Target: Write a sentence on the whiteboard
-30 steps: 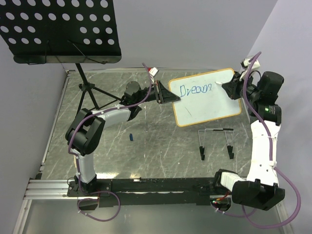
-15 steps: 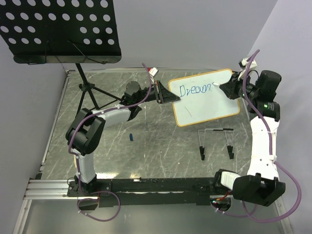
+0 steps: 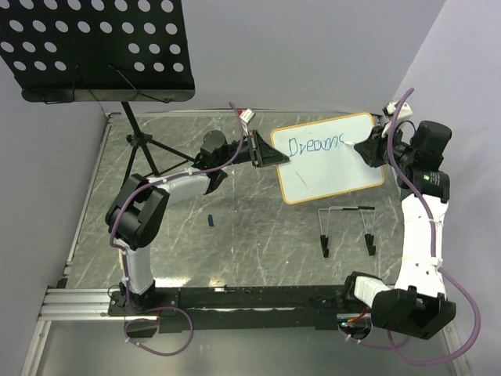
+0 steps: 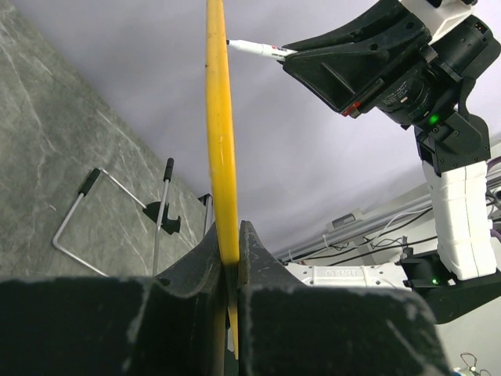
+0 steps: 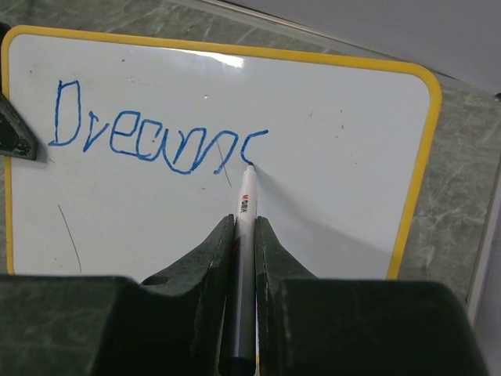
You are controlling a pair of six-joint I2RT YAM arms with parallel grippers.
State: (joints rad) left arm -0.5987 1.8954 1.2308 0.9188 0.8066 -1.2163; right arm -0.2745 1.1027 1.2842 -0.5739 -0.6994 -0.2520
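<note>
My left gripper [image 3: 268,153] pinches the left edge of the whiteboard [image 3: 333,174], holding it raised at the far right, while my right gripper [image 5: 244,222], pinching the marker [image 5: 247,193], has extended the blue sentence [image 5: 149,141] from "Dream" into a closing "s", so the first word is nearly complete and later words remain.

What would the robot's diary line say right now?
left gripper: shut on whiteboard edge | right gripper: shut on marker | marker tip: on whiteboard | writing: one blue word
</note>
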